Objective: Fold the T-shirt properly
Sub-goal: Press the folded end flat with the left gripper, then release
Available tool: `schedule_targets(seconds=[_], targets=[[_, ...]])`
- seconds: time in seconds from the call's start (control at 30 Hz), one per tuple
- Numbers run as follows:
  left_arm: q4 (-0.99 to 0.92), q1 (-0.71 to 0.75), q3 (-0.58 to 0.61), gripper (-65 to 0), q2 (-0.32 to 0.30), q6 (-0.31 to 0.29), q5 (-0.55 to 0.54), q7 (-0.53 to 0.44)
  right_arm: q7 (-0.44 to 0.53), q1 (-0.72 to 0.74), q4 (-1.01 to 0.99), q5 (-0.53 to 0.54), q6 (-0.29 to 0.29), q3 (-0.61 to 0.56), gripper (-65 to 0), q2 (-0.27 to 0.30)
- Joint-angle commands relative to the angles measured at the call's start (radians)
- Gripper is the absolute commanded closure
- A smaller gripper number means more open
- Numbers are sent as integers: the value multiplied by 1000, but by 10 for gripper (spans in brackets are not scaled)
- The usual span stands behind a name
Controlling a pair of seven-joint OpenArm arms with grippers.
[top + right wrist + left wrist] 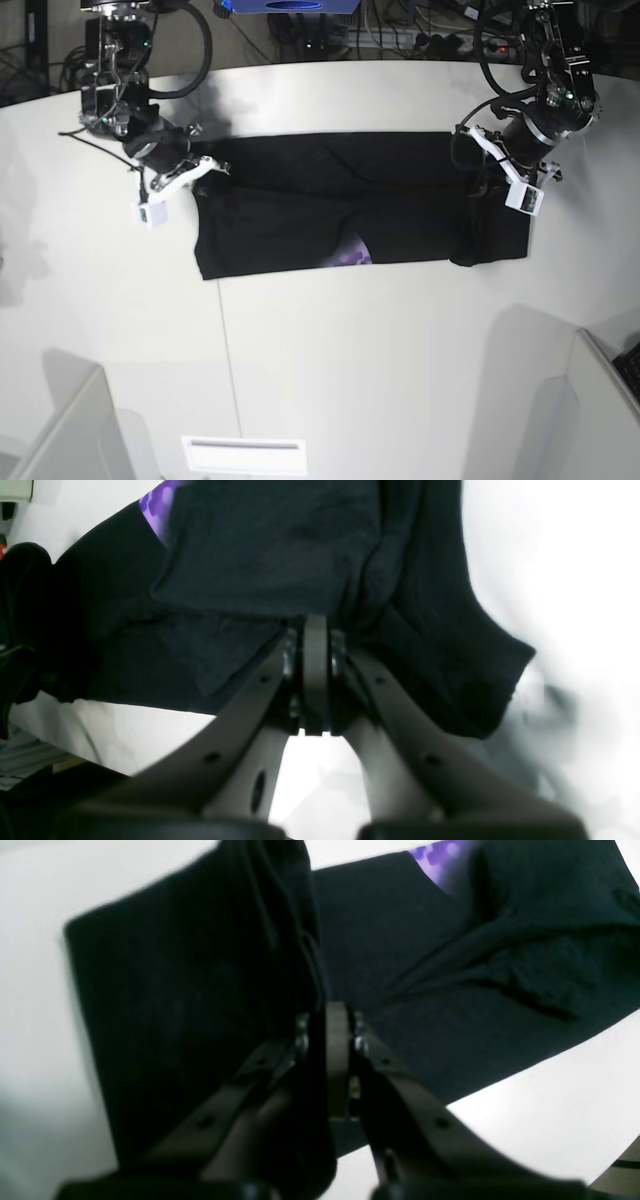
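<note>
- Nearest the lens in the left wrist view, the left gripper (330, 1020) has its jaws pressed together on a bunched fold of black cloth that rises from between them.
- Likewise in the right wrist view, the right gripper (315, 640) pinches the cloth, its jaws closed on a gathered edge.
- Black and short-sleeved, the T-shirt (350, 200) lies on the white surface (340, 360), folded into a long band.
- Its long axis runs side to side across the base view, from one gripper to the other, roughly parallel to the far rim of the surface.
- At the base view's right end the cloth bends down in a thick dark fold beside the left gripper (497, 160); at the left end it is drawn up to the right gripper (180, 165).
- The near edge of the band slants slightly, lower at the left corner.
- A small patch of purple print (352, 256) peeks out at the near edge, about midway along the band; the same purple shows at the top of both wrist views.
- Which way the collar points cannot be told.
</note>
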Motion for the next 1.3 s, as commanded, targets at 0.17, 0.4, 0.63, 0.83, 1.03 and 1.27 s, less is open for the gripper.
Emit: schedule_targets(seconds=[0.17,0.4,0.63,0.83,1.03,1.27], targets=[[20,-3,20,0,-9,-3,-21,-20,16,10,13,11,6,3,0,5],[20,-11,75,0,-11,56,-24,-20,16,10,13,11,6,3,0,4],[20,-16,130,0,-9,61,-22,-20,16,9,13,11,6,3,0,4],[20,-17,158,0,-9,98,-25,-22,16,9,13,11,6,3,0,4],[20,-32,173,0,-9,110,-27,-22,16,9,13,11,6,3,0,4],[20,-37,173,0,-9,110,-27,-22,16,7,13,11,6,3,0,4]])
